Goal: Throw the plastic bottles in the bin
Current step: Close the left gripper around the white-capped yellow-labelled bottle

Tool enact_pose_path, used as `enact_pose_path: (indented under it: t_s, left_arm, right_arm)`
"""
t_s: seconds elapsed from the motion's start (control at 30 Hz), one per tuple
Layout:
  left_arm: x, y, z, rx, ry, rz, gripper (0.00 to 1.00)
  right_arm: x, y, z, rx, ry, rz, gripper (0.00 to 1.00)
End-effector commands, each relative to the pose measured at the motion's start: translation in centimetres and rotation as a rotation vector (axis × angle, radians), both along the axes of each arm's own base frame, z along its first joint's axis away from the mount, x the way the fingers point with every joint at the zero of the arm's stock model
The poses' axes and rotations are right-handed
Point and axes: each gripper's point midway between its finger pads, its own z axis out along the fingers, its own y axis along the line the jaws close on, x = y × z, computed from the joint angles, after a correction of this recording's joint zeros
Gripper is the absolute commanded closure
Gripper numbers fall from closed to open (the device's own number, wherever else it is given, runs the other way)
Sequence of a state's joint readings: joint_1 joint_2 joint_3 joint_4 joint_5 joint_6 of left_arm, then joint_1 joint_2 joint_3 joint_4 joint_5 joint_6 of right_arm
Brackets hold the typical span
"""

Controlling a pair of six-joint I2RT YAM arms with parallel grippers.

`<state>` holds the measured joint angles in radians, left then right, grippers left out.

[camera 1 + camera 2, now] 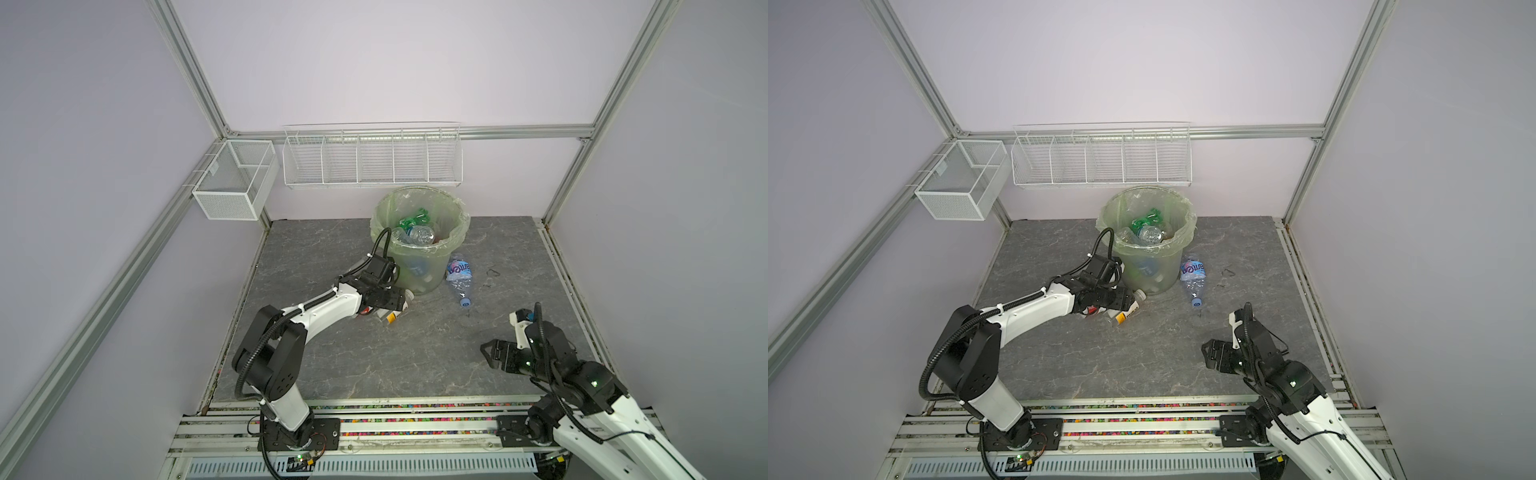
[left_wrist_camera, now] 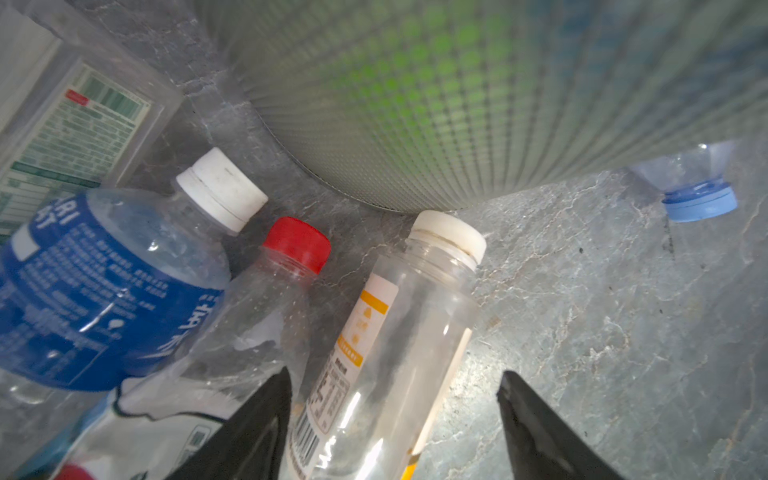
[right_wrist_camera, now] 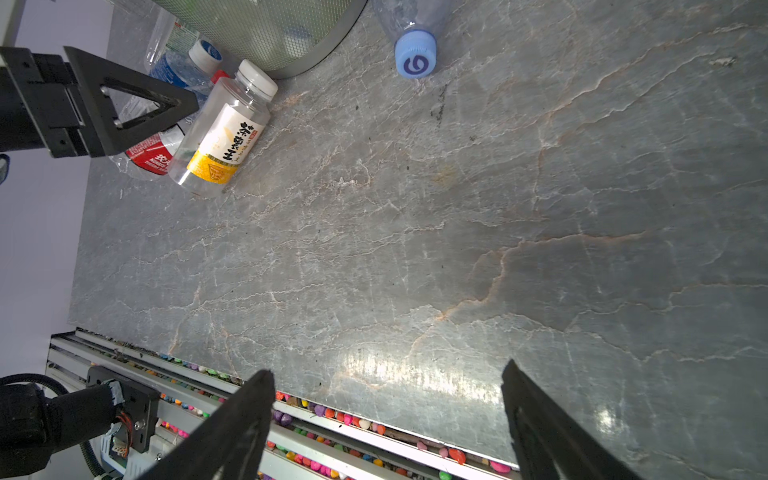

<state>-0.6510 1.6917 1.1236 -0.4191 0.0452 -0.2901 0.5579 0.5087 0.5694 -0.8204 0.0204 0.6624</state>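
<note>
Partly done: several bottles point(image 1: 422, 235) already in bin point(image 1: 432, 266), just ahead of left pincer point(image 2: 395, 372). That pincer spread astride orange-label bottle point(image 2: 415, 299), nothing pinched; blue-label bottle point(image 2: 104, 291) and red-capped bottle point(image 2: 266, 316) beside it; right pincer point(image 3: 387, 370) spread, empty, blue-capped bottle point(image 3: 413, 54) far ahead.

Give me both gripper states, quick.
Left gripper: open, jaws straddling the clear yellow-labelled plastic bottle, not clamped.
Right gripper: open, empty.

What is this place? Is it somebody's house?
Probably not: it looks like a robot test booth. The left arm and right arm are bolted to metal rails, an aluminium frame holds plain walls, and a bottle lies beside the bin.
</note>
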Motion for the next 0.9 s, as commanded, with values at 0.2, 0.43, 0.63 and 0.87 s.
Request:
enact_pose_path:
  t_s: [0.2,0.43,0.63,0.87]
  left_arm:
    - [-0.8,-0.5,-1.8,0.088,0.046,-0.044,0.24]
    - [-1.6,-0.7,-3.1,0.105,0.066,-0.049,0.26]
    - [-2.4,-0.5,-4.2,0.123,0.085,-0.049,0.28]
    - [-3.8,0.2,-6.0,0.157,0.115,-0.037,0.30]
  right_arm:
    - [-0.2,-0.2,-0.7,0.008,0.006,-0.011,0.12]
    - [-0.2,-0.2,-0.7,0.009,0.005,-0.013,0.12]
    - [-0.3,-0.2,-0.6,0.015,0.003,-0.015,0.12]
    - [-0.3,-0.2,-0.6,0.017,0.002,-0.017,0.12]
